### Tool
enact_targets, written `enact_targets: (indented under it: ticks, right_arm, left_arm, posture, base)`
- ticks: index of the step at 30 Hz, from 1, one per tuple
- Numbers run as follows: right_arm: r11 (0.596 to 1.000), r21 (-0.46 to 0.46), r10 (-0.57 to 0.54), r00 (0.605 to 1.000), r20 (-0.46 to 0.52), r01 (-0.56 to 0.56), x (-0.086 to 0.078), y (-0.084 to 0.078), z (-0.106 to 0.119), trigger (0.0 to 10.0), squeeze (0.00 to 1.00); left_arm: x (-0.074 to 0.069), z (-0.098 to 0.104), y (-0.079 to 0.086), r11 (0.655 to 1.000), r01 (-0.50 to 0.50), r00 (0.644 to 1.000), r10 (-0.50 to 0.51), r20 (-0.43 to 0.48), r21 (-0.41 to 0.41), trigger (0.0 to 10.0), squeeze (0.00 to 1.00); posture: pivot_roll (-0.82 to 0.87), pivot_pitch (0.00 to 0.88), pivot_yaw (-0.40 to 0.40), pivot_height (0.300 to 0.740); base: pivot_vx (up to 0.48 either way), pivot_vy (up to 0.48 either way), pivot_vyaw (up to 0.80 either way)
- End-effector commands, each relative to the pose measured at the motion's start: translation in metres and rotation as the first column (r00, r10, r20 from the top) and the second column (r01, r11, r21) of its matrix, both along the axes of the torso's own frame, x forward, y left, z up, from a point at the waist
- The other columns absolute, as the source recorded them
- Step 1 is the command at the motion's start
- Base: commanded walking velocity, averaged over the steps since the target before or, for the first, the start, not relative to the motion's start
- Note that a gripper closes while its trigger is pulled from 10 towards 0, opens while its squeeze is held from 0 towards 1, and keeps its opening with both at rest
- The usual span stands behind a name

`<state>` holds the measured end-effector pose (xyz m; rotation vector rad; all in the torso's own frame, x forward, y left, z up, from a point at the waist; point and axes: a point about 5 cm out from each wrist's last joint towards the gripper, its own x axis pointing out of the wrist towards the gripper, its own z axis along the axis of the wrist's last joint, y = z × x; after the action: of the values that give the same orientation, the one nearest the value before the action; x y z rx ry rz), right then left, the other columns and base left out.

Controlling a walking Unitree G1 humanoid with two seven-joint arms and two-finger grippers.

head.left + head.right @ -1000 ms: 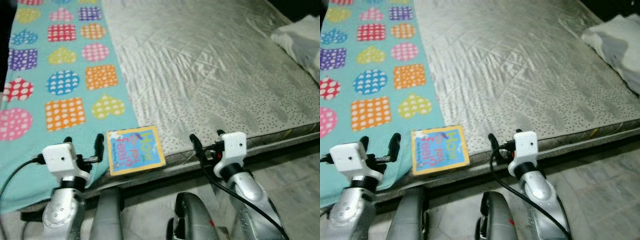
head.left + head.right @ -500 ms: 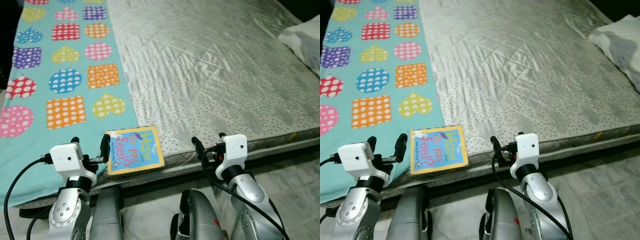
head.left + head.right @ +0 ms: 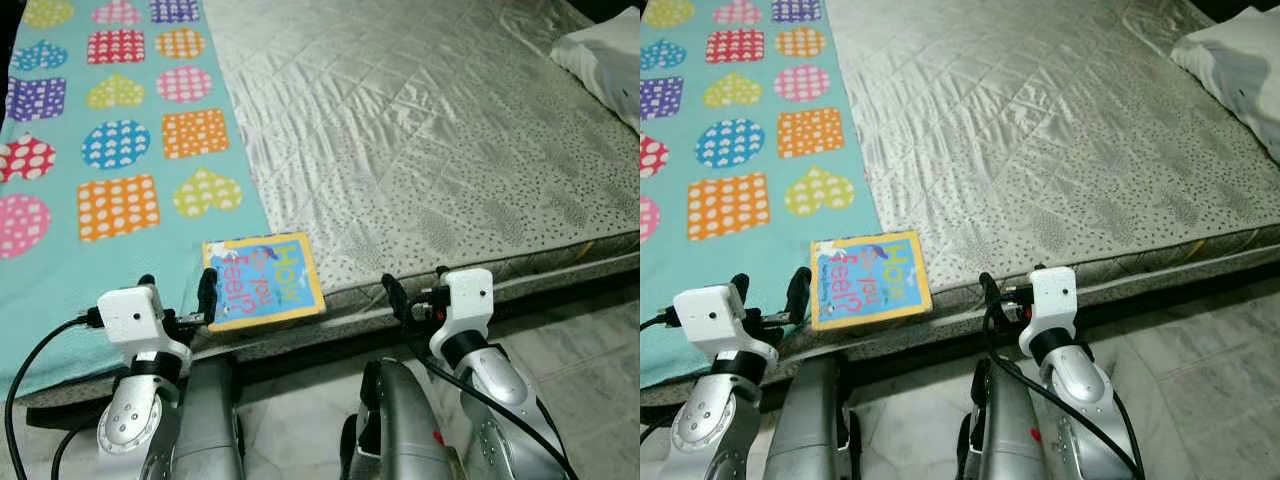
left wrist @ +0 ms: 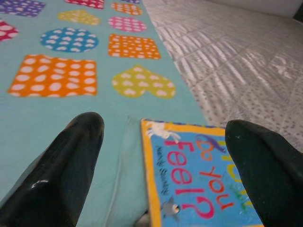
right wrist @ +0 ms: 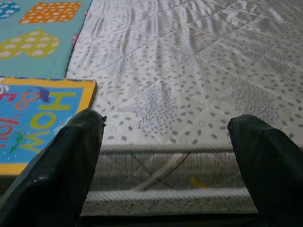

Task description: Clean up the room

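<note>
- I am holding my left gripper (image 3: 178, 296) low at the near edge of the mattress (image 3: 430, 130), its fingers (image 4: 71, 165) spread apart and gripping nothing.
- Under that gripper a teal blanket (image 3: 110, 150) with dotted hearts, squares and circles is lying over the left part of the mattress, running from the near edge to the far side.
- Just right of my left gripper, a blue picture book (image 3: 262, 280) with a yellow border is lying flat at the near edge, partly on the blanket and partly on the grey quilted mattress; one of my left fingers is sitting right beside the book's left edge.
- Further right I am holding my right gripper (image 3: 415, 290) in front of the mattress's near side, fingers (image 5: 66, 165) released and wide apart, with the book off to its left.
- At the far right a white pillow (image 3: 600, 60) is resting on the mattress.
- Pale tiled floor (image 3: 590, 360) is showing below me at the near right.
</note>
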<state>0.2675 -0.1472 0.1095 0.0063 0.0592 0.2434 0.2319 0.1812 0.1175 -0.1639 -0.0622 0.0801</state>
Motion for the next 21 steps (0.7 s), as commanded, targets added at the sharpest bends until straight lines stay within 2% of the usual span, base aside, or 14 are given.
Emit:
enact_targets:
  ticks: [1,3,9,15,21]
  right_arm:
    - [1.0,-0.02,-0.002,1.0,-0.024,0.001,-0.002,-0.003,-0.004,10.0,0.0]
    - [0.999,-0.039,0.007,1.0,-0.023,-0.008,-0.001,-0.002,-0.005,10.0,0.0]
    - [0.999,-0.036,0.003,1.0,-0.026,-0.004,-0.001,-0.002,-0.005,10.0,0.0]
    - [1.0,-0.017,-0.009,0.999,-0.035,0.008,0.0,-0.004,-0.005,10.0,0.0]
    - [1.0,-0.027,-0.007,0.999,-0.034,0.006,0.001,-0.004,-0.005,10.0,0.0]
  left_arm:
    - [-0.002,-0.004,0.002,1.0,-0.02,0.999,0.02,-0.026,0.009,10.0,0.0]
    - [-0.003,-0.005,0.004,0.999,-0.032,0.999,0.032,-0.027,0.011,10.0,0.0]
    - [-0.003,-0.005,0.006,0.998,-0.057,0.998,0.057,-0.029,0.015,10.0,0.0]
    - [0.001,-0.005,0.007,0.999,-0.051,0.998,0.051,-0.04,0.008,10.0,0.0]
    - [0.007,-0.001,0.016,0.997,-0.078,0.997,0.078,-0.022,0.028,10.0,0.0]
  posture:
    - [0.07,0.263,-0.071,0.552]
    - [0.07,0.263,-0.071,0.552]
    - [0.06,0.268,-0.072,0.552]
    - [0.06,0.27,-0.074,0.552]
    - [0.06,0.271,-0.075,0.552]
  base:
    - [0.0,0.0,0.0]
    - [0.0,0.0,0.28]
    - [0.0,0.0,0.8]
    - [0.0,0.0,0.0]
    - [0.0,0.0,0.0]
